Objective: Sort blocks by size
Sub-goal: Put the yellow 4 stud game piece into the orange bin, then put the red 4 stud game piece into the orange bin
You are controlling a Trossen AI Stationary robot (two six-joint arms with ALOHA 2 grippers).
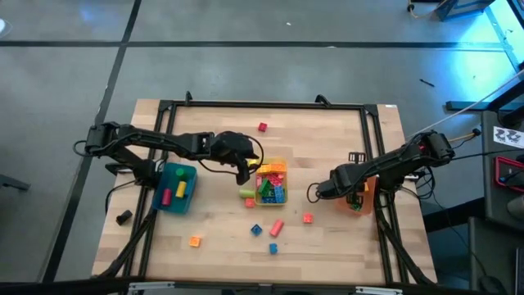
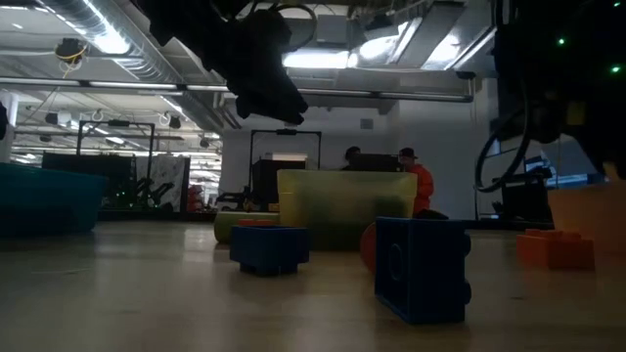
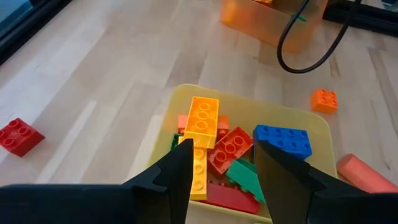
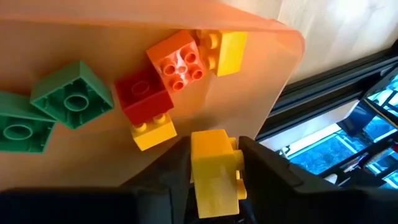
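My left gripper [image 3: 224, 165] is open and empty, hanging above the yellow bin [image 1: 282, 166], which holds several blocks: orange [image 3: 202, 118], red [image 3: 231, 146], blue [image 3: 283, 140] and green [image 3: 245, 174]. In the high view the left gripper [image 1: 243, 170] stands at the bin's left rim. My right gripper [image 4: 214, 163] is over the orange bin [image 1: 365, 198] at the table's right and is shut on a yellow block [image 4: 214, 171]. Green [image 4: 71, 93], red [image 4: 144, 93], orange [image 4: 177, 59] and yellow [image 4: 225, 46] blocks lie in that bin. My right gripper pinches the yellow block by two opposite sides [image 4: 198, 163] between its two fingers. The fingers point down into the orange bin. The block sits above the bin's floor, apart from the blocks lying there, with its studs [image 4: 235, 146] turned sideways.
A blue bin [image 1: 176, 187] with blocks stands at the left. Loose blocks lie on the table: red [image 1: 262, 127], orange [image 1: 308, 218], pink [image 1: 277, 227], blue [image 1: 256, 229], blue [image 1: 273, 247], orange [image 1: 195, 241]. People show in the room behind [image 2: 416, 181].
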